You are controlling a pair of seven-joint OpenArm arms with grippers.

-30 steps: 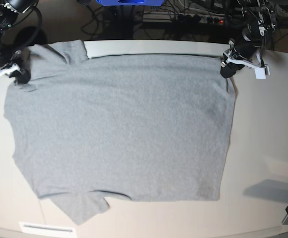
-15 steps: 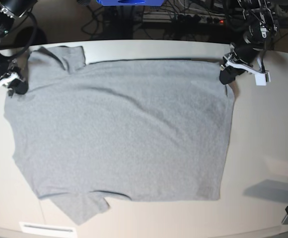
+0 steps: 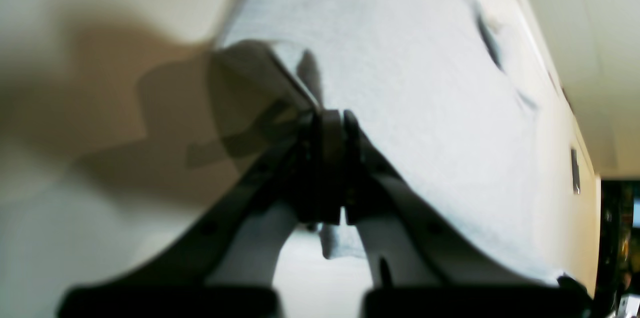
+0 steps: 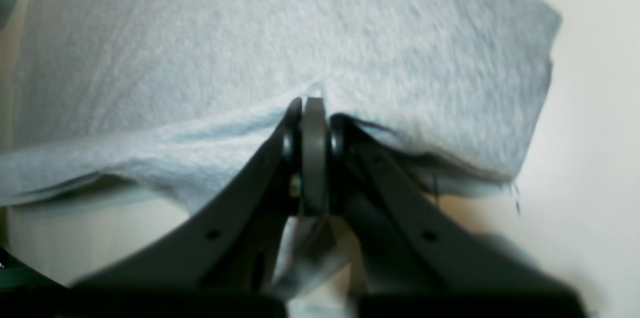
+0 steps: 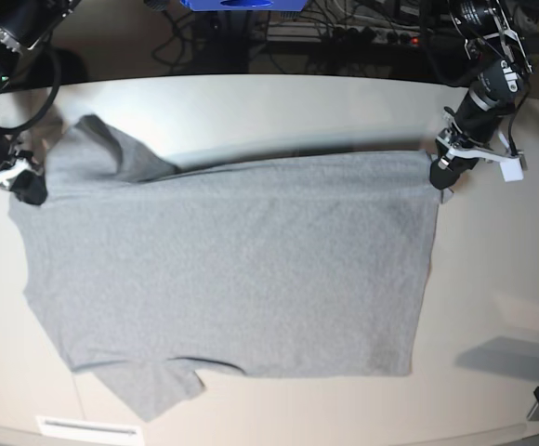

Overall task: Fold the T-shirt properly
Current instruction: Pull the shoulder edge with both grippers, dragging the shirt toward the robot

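On the table [image 5: 251,102], the T-shirt [image 5: 232,269] lies plain side up. Left gripper [image 5: 440,171] and right gripper [image 5: 25,189] each pinch a far corner, fingers pressed together on cloth.

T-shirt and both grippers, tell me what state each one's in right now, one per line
T-shirt: spread plain side up on the table, far edge lifted and pinched at both ends, not yet folded.
Left gripper: shut on the T-shirt's far corner at the base view's right.
Right gripper: shut on the T-shirt's edge near the sleeve at the base view's left.
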